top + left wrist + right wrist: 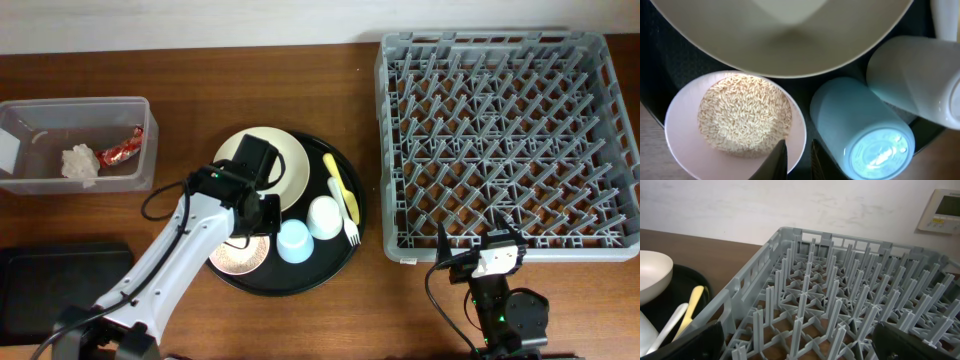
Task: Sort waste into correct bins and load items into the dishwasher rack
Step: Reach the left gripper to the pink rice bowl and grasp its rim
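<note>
Tissue (80, 163) in tub (75, 101) (overhead view only).

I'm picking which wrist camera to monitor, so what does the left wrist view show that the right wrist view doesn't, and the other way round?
Only the left wrist view shows the small pink bowl filled with rice-like grains, and the light blue cup beside it. Only the right wrist view shows the grey dishwasher rack, the end of the yellow utensil and a wall panel. Both views show the large cream bowl and the round black tray under it.
</note>
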`<action>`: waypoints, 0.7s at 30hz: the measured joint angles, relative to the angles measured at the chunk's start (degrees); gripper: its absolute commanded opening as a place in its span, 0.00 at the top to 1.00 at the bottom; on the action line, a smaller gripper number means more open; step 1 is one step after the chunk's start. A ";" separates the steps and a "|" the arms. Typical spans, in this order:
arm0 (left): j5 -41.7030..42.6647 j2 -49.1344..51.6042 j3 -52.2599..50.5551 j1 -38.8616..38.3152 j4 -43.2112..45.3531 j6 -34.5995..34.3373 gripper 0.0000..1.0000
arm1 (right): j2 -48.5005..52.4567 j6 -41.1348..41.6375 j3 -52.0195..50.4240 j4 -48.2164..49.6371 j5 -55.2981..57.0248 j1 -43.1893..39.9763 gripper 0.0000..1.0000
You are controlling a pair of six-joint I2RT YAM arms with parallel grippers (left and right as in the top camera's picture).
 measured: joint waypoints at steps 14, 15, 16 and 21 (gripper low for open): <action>-0.04 0.66 -10.40 0.00 13.05 -9.11 0.77 | 0.00 0.00 0.00 0.00 0.00 0.00 0.02; -0.04 1.16 -10.40 0.00 13.25 -9.29 0.77 | 0.00 0.00 0.00 0.00 0.00 0.00 0.02; -0.07 1.90 -10.40 0.00 13.88 -9.73 0.77 | 0.00 -0.02 0.00 0.00 0.00 0.00 0.02; -0.24 6.21 -10.40 0.00 16.70 -11.13 0.77 | 0.00 -0.02 0.00 0.00 0.00 0.00 0.02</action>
